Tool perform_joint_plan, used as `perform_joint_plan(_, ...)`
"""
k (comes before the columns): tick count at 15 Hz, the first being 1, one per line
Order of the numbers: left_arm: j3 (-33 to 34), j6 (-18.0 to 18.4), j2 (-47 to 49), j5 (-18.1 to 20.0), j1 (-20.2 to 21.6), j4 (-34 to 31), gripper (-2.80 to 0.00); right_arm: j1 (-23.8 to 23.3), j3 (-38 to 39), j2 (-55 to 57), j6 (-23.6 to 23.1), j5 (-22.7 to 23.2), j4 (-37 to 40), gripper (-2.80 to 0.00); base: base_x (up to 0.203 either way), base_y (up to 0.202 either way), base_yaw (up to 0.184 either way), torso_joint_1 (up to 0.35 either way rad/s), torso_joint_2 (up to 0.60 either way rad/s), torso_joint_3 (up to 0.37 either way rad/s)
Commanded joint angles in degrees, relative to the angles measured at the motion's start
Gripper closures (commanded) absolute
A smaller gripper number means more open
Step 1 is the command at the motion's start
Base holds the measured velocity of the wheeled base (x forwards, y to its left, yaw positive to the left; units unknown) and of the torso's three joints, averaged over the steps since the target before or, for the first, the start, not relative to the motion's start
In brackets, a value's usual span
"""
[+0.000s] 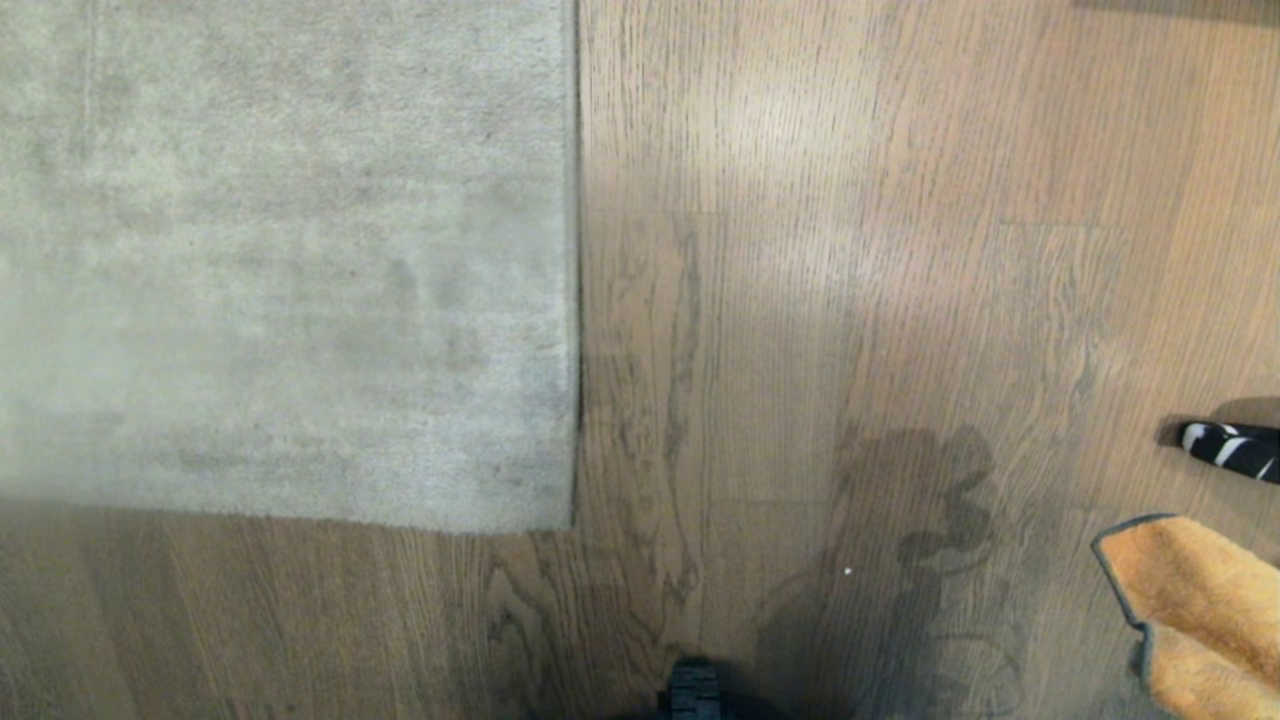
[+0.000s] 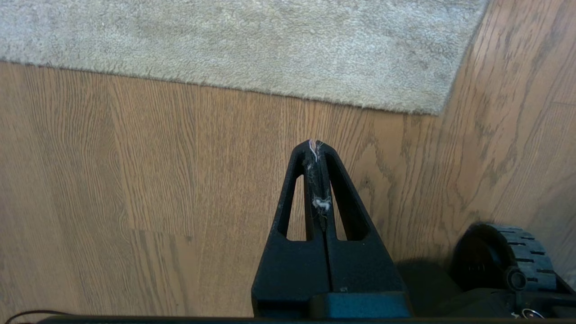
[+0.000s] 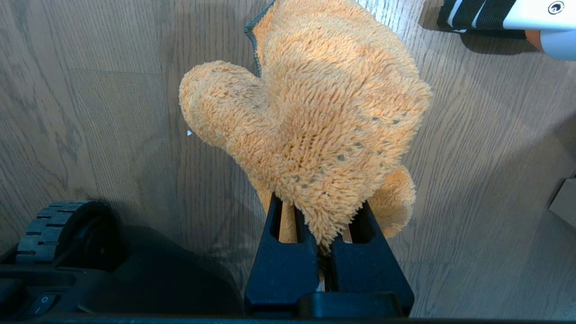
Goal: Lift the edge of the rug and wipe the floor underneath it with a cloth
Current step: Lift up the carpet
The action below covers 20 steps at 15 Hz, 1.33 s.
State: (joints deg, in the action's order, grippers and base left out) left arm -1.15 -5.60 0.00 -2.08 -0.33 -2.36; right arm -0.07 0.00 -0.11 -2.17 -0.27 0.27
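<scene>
The grey-beige rug (image 1: pixel 280 260) lies flat on the wood floor (image 1: pixel 800 300), its corner near the middle. The rug edge (image 1: pixel 577 300) runs straight away from me; in the left wrist view a second rug edge (image 2: pixel 270 95) crosses ahead. My left gripper (image 2: pixel 316 145) hangs shut over bare planks short of that edge, with only lint between its fingers. My right gripper (image 3: pixel 321 171) is shut on the orange fluffy cloth (image 3: pixel 315 108), which drapes over and hides its fingertips. The cloth (image 1: pixel 1200 600) also shows in the head view, low on the right; neither arm shows there.
A black-and-white striped object (image 1: pixel 1232 450) lies on the floor just beyond the cloth, the same striped object (image 3: pixel 477 13) showing in the right wrist view. My base wheels (image 2: pixel 508 256) (image 3: pixel 58 229) sit close below the grippers. A tan box corner (image 3: pixel 563 202) is at the right.
</scene>
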Motion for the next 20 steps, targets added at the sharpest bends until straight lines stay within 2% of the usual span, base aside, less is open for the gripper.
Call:
perform_joint_plan(1,0.0,-0.1,0.0,0.0,0.0,-0.1,0.00,0.0,0.0,0.1,0.0,0.0,0.0,0.00,0.000,0.000,0.000,0.000,0.00,0.000)
perform_joint_plan(14,-0.1,1.1,0.0,0.1,0.0,-0.2,0.00,0.0,0.0,0.1,0.0,0.0,0.0,0.00,0.000,0.000,0.000,0.000,0.00,0.000)
perform_joint_plan(17,-4.6,1.5,1.1,0.2,0.0,-3.4,0.00,0.0,0.0,0.1,0.0,0.0,0.0,0.00,0.000,0.000,0.000,0.000,0.00,0.000)
perform_joint_plan(20,-9.5,1.5,7.2,0.6,-0.1,-6.1,0.00,0.0,0.0,0.1,0.0,0.0,0.0,0.00,0.000,0.000,0.000,0.000,0.00,0.000)
